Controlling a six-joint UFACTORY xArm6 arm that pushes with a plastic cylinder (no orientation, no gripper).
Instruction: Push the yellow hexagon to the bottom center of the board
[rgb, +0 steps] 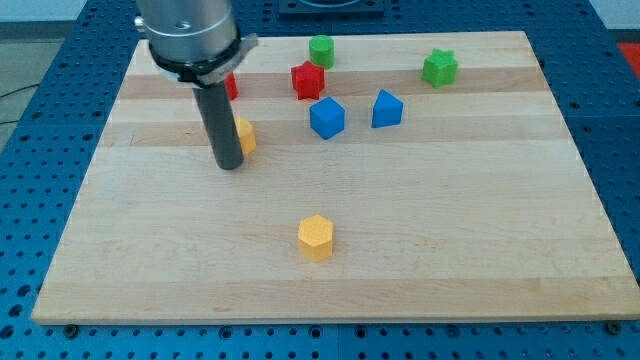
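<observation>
The yellow hexagon (316, 237) sits on the wooden board (450, 220) a little below the middle, near the view's bottom centre. My tip (229, 165) rests on the board up and to the left of it, well apart. A second yellow block (245, 134) sits right beside the rod, partly hidden behind it.
A red block (229, 86) is mostly hidden behind the arm. A red star-like block (308, 80) and a green block (321, 50) sit at the top middle. Two blue blocks (326, 117) (387, 108) lie below them. A green star-like block (439, 67) is top right.
</observation>
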